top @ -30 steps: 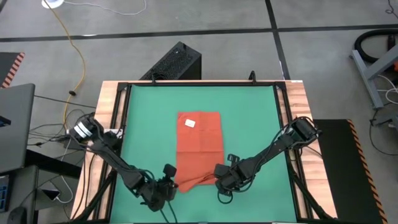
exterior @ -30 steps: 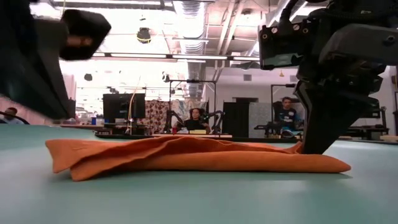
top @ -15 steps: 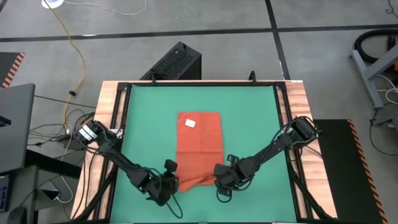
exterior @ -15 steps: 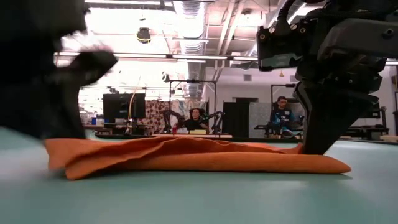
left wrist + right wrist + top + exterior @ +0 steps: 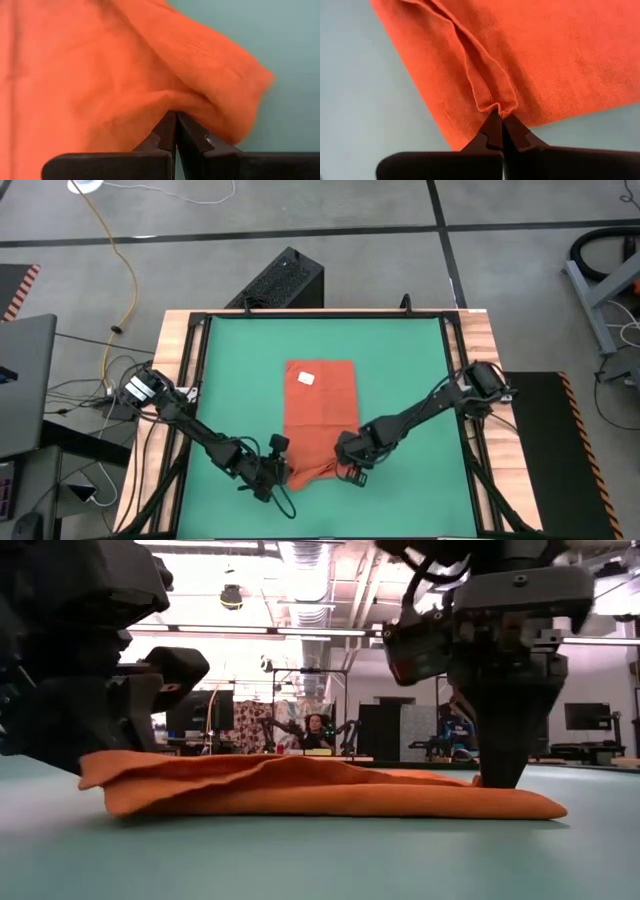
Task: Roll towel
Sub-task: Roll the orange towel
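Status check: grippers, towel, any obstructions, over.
Right gripper shut on towel, left gripper shut and only pressing on it, at its near corners. Towel flat on green mat, unrolled. Nothing obstructing.

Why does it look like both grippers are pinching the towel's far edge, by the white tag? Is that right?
Not quite. Only the right gripper is shut on the towel; the left is shut and just pressing on it, both at its near edge, the end away from the white tag. The high view shows the left gripper and right gripper at the near corners; the right wrist view shows the pinch.
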You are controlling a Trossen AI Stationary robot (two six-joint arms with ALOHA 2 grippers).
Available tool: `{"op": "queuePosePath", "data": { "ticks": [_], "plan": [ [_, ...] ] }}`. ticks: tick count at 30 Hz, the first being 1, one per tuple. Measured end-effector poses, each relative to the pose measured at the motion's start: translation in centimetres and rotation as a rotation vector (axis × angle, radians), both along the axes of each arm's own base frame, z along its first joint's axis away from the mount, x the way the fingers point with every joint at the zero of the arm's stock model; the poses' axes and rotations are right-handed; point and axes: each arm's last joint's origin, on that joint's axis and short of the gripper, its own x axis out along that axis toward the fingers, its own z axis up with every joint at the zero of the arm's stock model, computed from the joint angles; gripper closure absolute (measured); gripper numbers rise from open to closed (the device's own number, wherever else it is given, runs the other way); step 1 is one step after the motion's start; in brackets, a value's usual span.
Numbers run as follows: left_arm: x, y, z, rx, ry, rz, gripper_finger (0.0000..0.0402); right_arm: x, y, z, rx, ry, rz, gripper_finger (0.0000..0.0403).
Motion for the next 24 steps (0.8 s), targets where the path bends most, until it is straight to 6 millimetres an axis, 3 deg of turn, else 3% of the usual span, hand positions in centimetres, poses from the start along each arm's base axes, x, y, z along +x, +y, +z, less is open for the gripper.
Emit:
{"op": "queuePosePath", "data": {
  "ticks": [12, 18, 24],
  "plan": [
    [-0.2, -0.2, 0.5, -0.089, 0.039, -0.012, 0.0401, 0.4, -1.0, -0.1, 0.053, 0.02, -0.012, 0.0393],
    [-2.0, 0.1, 3.6, -0.02, -0.01, 0.026, 0.0401, 0.5, -1.1, -0.1, 0.031, -0.001, -0.022, 0.0392],
    [-3.3, -1.7, 8.0, -0.088, -0.299, 0.086, 0.0401, 0.6, -0.9, -0.1, -0.004, -0.029, -0.008, 0.0392]
  ]
}}
